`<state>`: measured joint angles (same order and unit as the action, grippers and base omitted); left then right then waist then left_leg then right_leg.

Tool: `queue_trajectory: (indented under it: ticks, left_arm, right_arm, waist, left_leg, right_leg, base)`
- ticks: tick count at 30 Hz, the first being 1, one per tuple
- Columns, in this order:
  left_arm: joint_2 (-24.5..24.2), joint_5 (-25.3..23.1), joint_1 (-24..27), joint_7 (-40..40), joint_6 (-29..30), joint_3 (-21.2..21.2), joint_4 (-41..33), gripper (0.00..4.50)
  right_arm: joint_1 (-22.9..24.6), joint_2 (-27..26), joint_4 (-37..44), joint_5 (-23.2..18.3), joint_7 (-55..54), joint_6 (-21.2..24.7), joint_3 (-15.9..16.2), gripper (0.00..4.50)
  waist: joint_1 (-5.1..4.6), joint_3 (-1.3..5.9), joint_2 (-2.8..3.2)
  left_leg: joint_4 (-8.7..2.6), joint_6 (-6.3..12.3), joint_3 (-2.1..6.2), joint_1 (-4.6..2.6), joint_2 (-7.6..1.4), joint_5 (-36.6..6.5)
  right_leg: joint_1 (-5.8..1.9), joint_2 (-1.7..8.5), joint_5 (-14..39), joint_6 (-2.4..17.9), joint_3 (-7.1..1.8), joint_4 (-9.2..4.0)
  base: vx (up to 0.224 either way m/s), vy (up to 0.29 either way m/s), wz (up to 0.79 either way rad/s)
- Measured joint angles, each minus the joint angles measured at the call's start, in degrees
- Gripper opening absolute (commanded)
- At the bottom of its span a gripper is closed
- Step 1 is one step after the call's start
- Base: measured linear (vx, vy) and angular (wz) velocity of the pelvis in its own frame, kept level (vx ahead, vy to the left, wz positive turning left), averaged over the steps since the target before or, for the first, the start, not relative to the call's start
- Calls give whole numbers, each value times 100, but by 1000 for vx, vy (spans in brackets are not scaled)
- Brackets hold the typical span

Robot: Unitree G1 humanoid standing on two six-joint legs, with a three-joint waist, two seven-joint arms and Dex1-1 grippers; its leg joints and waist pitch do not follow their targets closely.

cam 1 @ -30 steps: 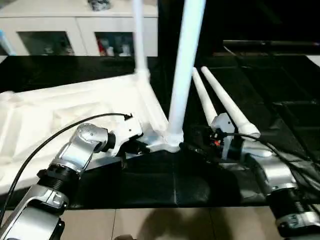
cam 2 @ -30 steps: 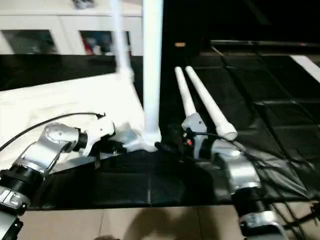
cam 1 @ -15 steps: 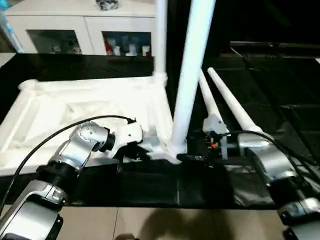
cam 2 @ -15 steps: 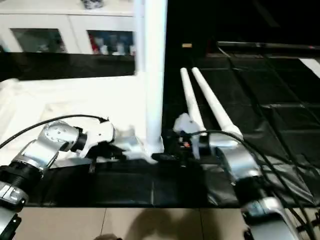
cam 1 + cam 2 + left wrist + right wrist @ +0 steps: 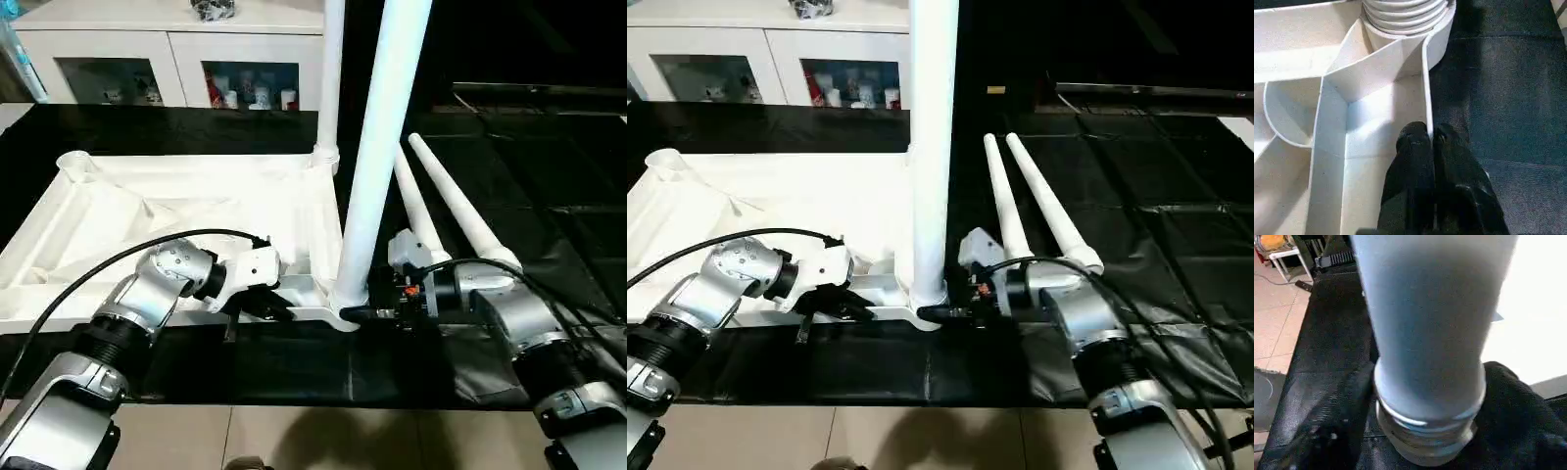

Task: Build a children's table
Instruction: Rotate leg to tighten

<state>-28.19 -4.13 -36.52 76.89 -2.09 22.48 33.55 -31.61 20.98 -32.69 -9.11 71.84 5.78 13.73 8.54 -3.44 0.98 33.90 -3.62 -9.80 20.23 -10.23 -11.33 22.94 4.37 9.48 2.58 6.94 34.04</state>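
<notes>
Tabletop [image 5: 176, 211] lies underside up on the black mat [image 5: 549, 176] before us; two legs [image 5: 377, 166] stand in its corner sockets, two loose legs [image 5: 456, 211] remain; our left gripper [image 5: 1431, 147] pinches the rim, our right gripper [image 5: 1425, 396] clasps the near leg's base.

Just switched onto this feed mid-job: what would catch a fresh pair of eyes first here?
The upside-down white tabletop on the black mat, with two legs standing upright from its right-hand corner sockets, the near leg towering in front. The right gripper is clamped round the near leg's base, while the left gripper pinches the tabletop's near rim beside that socket. Two loose legs lie side by side on the mat to the right.
</notes>
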Motion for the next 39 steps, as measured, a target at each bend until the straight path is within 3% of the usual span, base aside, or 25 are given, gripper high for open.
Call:
queue_trajectory:
  ticks: [5, 14, 18, 20, 25, 31, 35, 36, 39]
  left_arm:
    - [1, -6, -1, 0, -53, -5, 48, 0]
    - [26, 0, -1, 0, -43, -23, 92, 0]
    - [223, 76, -2, -192, 525, -209, 105, 0]
    - [371, 54, -5, -599, 885, -365, 143, 0]
    - [831, 36, -31, -1544, 1729, -634, 135, 0]
    - [1453, -11, 45, -2871, 2976, -1013, -383, 0]
    - [1623, -8, 174, -3200, 3284, -1074, -765, 0]
    - [1624, -7, 201, -3215, 3286, -1082, -815, 0]
    - [1600, -8, 220, -3215, 3285, -1073, -861, 0]
  right_arm:
    - [-22, -24, -73, 1, 5, -42, 0, 280]
    - [-22, -38, -126, -1, 24, -101, -9, 275]
    - [204, -247, 15, -40, -388, 61, -242, 275]
    - [298, -518, 0, -17, -1052, 139, -438, 275]
    - [236, -1139, -244, 85, -2705, 266, -824, 274]
    - [-317, -2007, -962, 329, -4722, 199, -1230, 274]
    - [-455, -2095, -1155, 404, -5010, 7, -1274, 274]
    - [-455, -2096, -1155, 410, -5009, -21, -1275, 330]
    - [-452, -2117, -1152, 411, -4970, -83, -1278, 353]
  waist:
    - [-6, 0, 0]
    - [-8, 9, 14]
    - [-9, 24, 39]
    - [-51, 34, 54]
    - [-282, 53, 85]
    - [-525, 51, 91]
    - [-532, 51, 90]
    - [-525, 51, 90]
    - [-530, 51, 91]
  left_leg:
    - [3, 0, 0, -4, 0, 0]
    - [4, 0, 0, -5, -1, 0]
    - [8, -1, 0, -17, -1, 1]
    - [17, -6, 0, -21, -1, 4]
    - [20, -8, 0, -23, 0, 6]
    - [18, -13, 9, -12, 0, 8]
    - [9, 0, 9, 28, 0, -1]
    - [7, 8, 9, 34, 0, -2]
    - [6, 37, 8, 39, 0, 12]
  right_leg:
    - [-2, 0, -1, 1, 0, 4]
    - [-4, 0, -1, 1, 0, 4]
    - [-18, 0, -2, 4, 0, 6]
    - [-24, 0, -2, -2, -1, 10]
    - [-35, 0, 5, -22, -1, 6]
    - [-18, -3, 4, -22, 6, 7]
    - [15, -4, -12, 6, 6, 4]
    - [19, -5, -7, 8, 7, 3]
    - [24, -5, -5, 10, 7, 2]
  base:
    - [0, 0, 0]
    - [0, 0, 0]
    - [0, 0, 0]
    - [0, 0, 0]
    - [0, 0, 0]
    - [0, 0, 0]
    - [0, 0, 0]
    - [0, 0, 0]
    - [0, 0, 0]
